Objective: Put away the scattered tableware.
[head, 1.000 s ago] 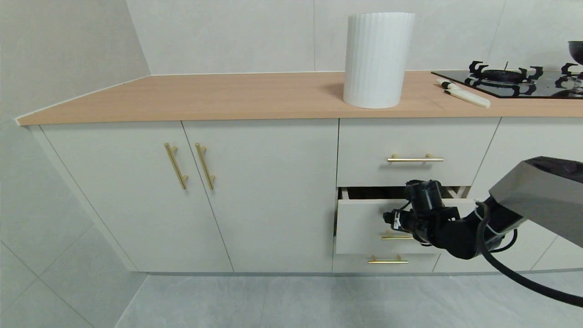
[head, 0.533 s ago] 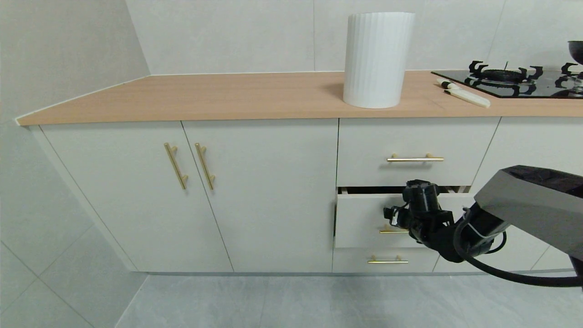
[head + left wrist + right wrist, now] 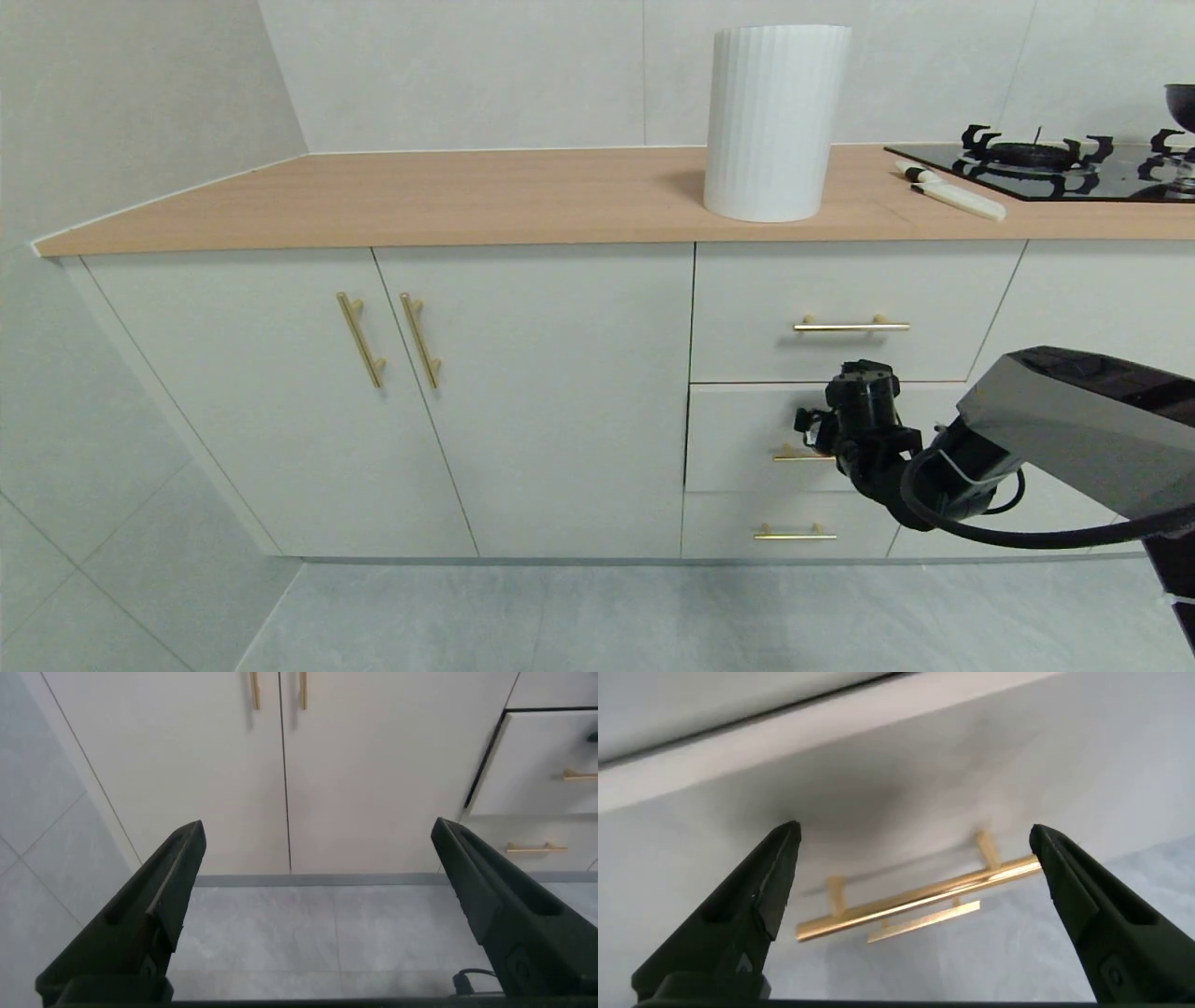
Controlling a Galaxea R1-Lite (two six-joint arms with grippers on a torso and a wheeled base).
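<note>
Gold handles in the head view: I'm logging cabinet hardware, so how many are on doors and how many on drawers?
Door handles: 2
Drawer handles: 3
Total: 5

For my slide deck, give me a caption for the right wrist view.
Open right hand facing the slim brass-coloured bar handle of a pale grey drawer front.
</note>
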